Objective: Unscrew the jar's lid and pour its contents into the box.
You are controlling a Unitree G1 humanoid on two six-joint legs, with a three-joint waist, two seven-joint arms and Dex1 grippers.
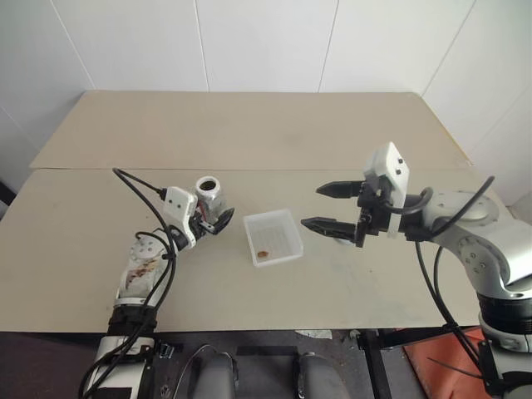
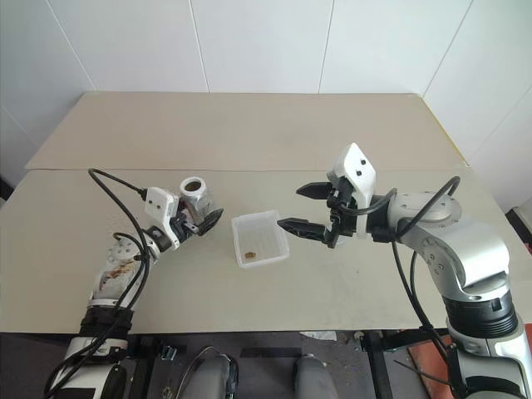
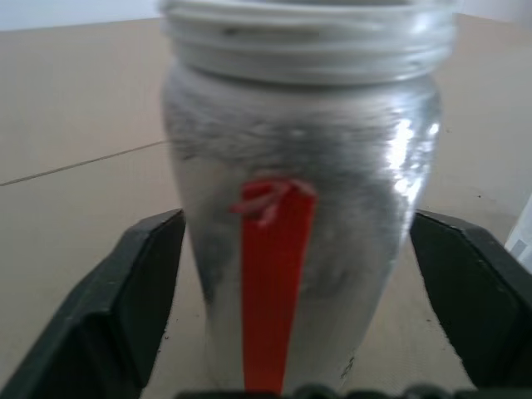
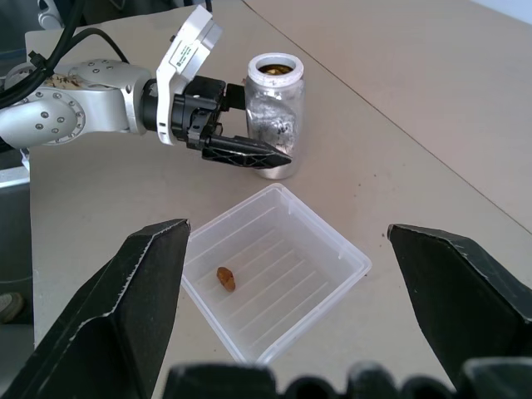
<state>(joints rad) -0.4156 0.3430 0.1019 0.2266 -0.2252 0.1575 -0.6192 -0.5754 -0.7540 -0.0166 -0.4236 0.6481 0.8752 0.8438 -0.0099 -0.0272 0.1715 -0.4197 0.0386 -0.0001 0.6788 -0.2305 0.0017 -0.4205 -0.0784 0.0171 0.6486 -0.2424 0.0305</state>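
The jar (image 1: 209, 193) stands upright on the table with its mouth uncovered; a red label strip runs down its clear side (image 3: 278, 274). My left gripper (image 1: 214, 209) is open, one black finger (image 3: 108, 307) on each side of the jar, close to the glass. The box (image 1: 281, 234) lies just right of the jar and holds one small brown bit of the contents (image 1: 262, 253). My right gripper (image 1: 311, 206) hovers open and empty to the right of the box. The lid is partly in view on the table beneath my right gripper.
The tan table (image 1: 249, 133) runs far back to a white wall, with a seam across it behind the jar. Bare tabletop lies in front of the box, up to the near edge (image 1: 274, 328).
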